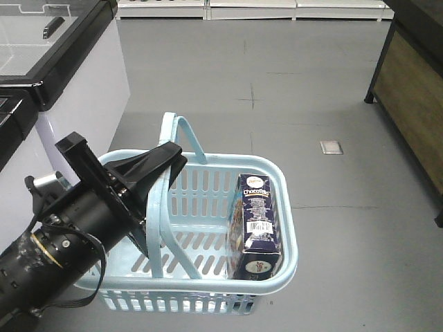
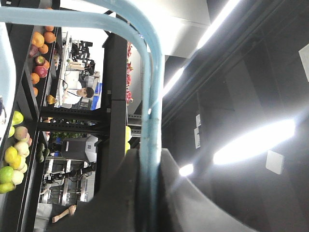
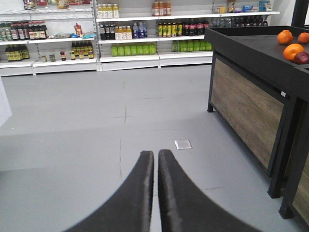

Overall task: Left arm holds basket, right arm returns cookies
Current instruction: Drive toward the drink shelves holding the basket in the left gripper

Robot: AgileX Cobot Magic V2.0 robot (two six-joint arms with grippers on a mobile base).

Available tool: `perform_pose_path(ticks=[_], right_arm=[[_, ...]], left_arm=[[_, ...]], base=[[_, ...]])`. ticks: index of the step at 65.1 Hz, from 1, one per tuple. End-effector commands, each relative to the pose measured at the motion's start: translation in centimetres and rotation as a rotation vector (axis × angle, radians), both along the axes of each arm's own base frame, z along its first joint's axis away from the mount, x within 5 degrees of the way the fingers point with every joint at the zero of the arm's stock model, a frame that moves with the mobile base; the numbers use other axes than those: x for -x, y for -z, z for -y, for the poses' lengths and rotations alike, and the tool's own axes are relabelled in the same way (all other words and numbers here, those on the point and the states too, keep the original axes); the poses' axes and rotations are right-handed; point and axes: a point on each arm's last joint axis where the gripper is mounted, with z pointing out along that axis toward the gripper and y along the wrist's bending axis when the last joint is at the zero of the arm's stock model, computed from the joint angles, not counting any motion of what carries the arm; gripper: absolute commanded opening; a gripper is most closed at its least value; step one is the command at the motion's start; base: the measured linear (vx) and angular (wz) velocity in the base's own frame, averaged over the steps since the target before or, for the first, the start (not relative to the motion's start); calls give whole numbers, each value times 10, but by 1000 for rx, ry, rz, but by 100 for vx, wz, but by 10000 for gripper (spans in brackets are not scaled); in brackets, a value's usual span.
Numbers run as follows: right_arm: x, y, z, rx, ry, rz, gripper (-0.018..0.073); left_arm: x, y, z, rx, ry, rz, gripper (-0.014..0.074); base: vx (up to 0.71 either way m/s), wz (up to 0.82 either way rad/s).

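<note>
Exterior front-facing view: the left arm (image 1: pixel 76 228) comes in from the lower left. Its rear is cut off by the frame, and a loose cable loops beneath it. The left gripper (image 1: pixel 173 158) is clamped on the two handles (image 1: pixel 181 131) of the basket (image 1: pixel 208 158), which are drawn together over the middle. In the left wrist view both pale hoops sit pinched between the dark, blurred fingers (image 2: pixel 193 203). The arm hides the basket's near left corner, and I cannot tell whether the basket rests on the floor (image 1: pixel 277 83) or hangs above it. The cookies (image 1: pixel 255 225) lie inside along the right wall with the barcode panel facing up.

In the right wrist view only the right gripper (image 3: pixel 156 159) shows. Its fingers (image 3: pixel 140 193) are pressed together with nothing between them, above bare floor. Open floor runs ahead past a small metal plate (image 3: pixel 183 144). A freezer cabinet (image 1: pixel 62 62) borders the left, a wood-panelled stand (image 3: pixel 246 96) with oranges (image 3: pixel 289 48) borders the right, and stocked shelves (image 3: pixel 130 43) close the far end.
</note>
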Motion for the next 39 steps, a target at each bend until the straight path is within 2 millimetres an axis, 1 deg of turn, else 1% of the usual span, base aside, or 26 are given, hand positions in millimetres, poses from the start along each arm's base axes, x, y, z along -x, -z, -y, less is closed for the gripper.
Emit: perform_pose_path(ticks=[1, 19, 39], right_arm=[[0, -1, 0, 23, 1, 63, -6], [0, -1, 0, 23, 1, 63, -6], [0, -1, 0, 23, 1, 63, -6]], left_arm=[[5, -30, -3, 139, 5, 150, -3], [5, -30, -3, 139, 5, 150, -3], [5, -30, -3, 139, 5, 148, -3]], base=[[28, -6], [32, -7], [39, -5]])
